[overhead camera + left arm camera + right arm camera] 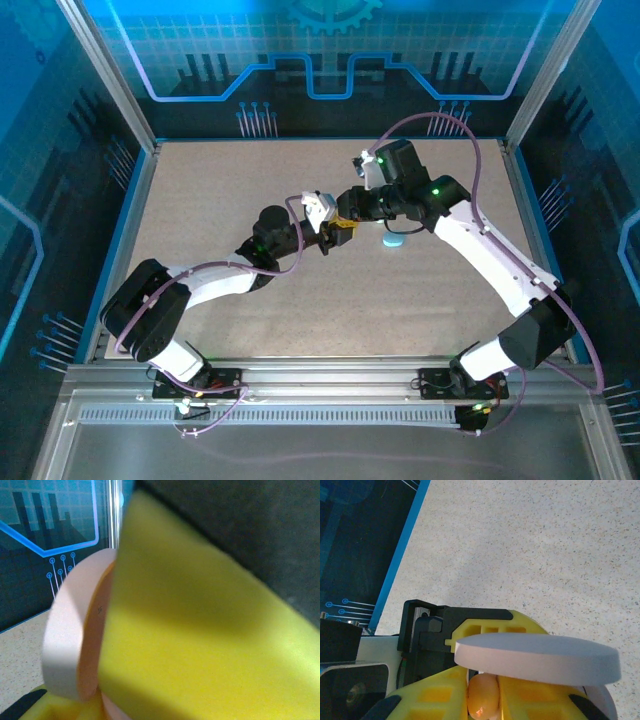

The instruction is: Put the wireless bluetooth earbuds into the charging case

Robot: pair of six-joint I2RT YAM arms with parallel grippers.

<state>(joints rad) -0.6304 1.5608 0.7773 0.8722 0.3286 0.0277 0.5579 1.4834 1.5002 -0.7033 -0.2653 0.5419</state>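
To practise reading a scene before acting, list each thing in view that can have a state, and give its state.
pink charging case: held off the table, lid apparently open
earbud: pinched in the right gripper, not yet in a case
left gripper: shut on the pink charging case
right gripper: shut on the earbud
blue case: lying on the table, untouched; lid state unclear

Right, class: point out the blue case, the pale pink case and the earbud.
blue case (394,240): top view, middle of its top.
pale pink case (535,659): right wrist view, edge of its lid.
earbud (483,696): right wrist view, its rounded body.
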